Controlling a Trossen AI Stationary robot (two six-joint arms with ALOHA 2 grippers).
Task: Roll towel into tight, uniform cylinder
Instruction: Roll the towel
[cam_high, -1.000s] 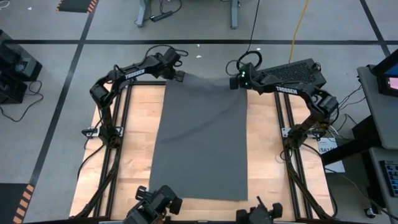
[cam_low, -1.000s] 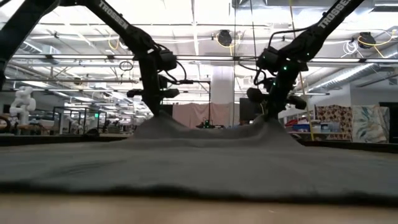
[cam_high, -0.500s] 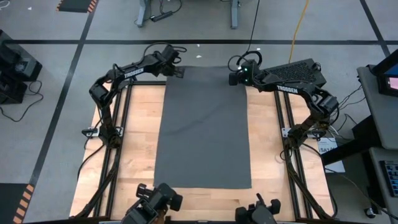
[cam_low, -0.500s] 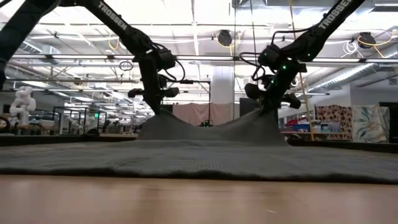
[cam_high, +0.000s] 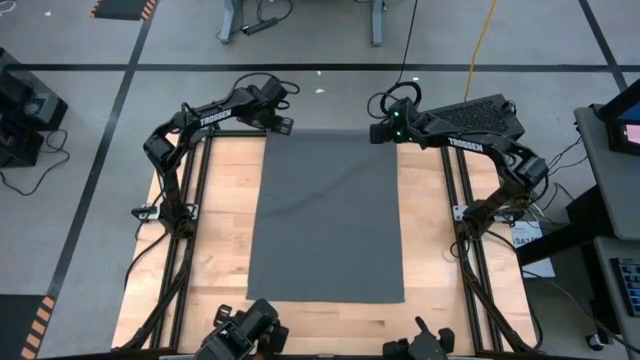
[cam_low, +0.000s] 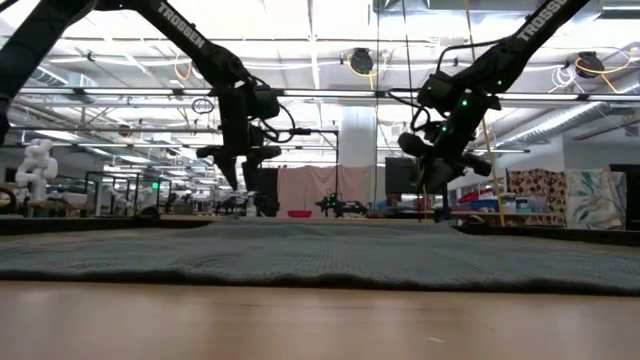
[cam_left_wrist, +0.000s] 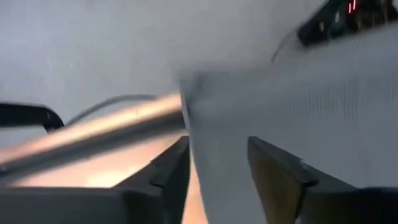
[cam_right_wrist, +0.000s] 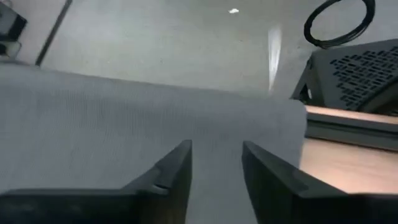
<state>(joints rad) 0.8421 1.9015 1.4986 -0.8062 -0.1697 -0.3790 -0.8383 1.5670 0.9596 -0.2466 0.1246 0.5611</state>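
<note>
The towel (cam_high: 326, 215) lies flat and spread out on the wooden counter (cam_high: 217, 230), its far edge reaching between the two claws. The left claw (cam_high: 281, 124) hangs just above the towel's far left corner, its fingers (cam_left_wrist: 168, 165) parted with nothing between them but the cloth edge lying below. The right claw (cam_high: 378, 131) hangs just above the far right corner, fingers (cam_right_wrist: 171, 165) likewise parted and holding nothing. Seen from counter height, both claws are lifted clear of the cloth.
</note>
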